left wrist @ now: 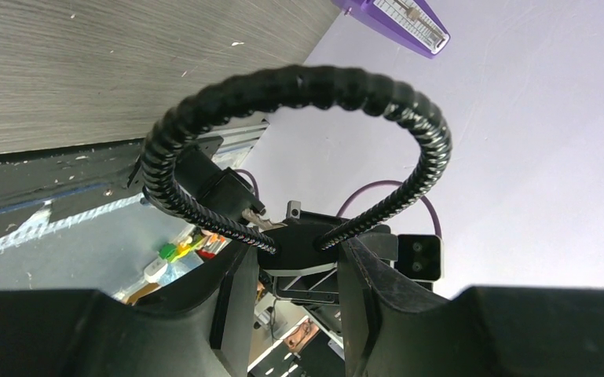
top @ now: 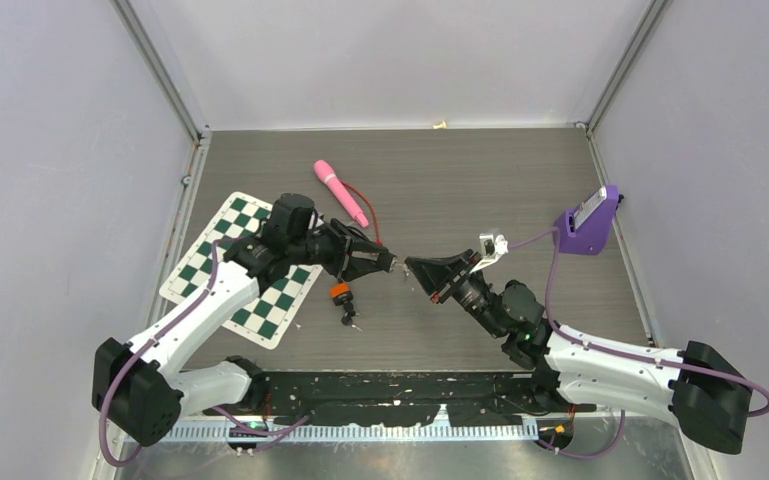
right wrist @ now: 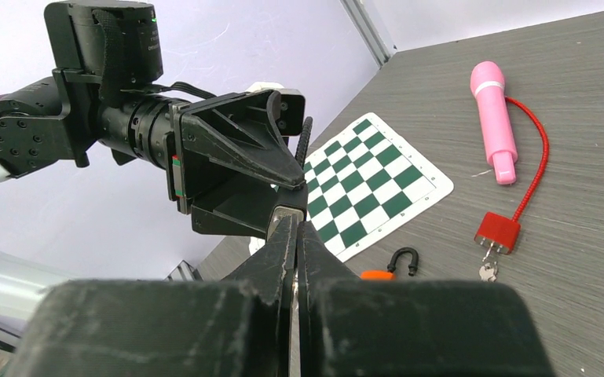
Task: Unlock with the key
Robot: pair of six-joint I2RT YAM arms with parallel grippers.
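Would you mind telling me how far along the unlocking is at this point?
Done: the left gripper holds the black cable lock up off the table. In hand: the right gripper, shut on what looks like a silver key, has its tips at the lock's body. Left: both ends of the loop sit in the body, so it is not yet open; the turn and release remain.

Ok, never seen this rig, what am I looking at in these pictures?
Two robot arms with two-finger grippers, bolted to a table. The overhead picture looks down from behind them; the other two come from cameras on each wrist. The left gripper grips a black cable lock, its loop filling the left wrist view. The right gripper is shut on what looks like a small key. Lying on the table: a chequered mat, a pink handle, a small orange padlock, a purple device.
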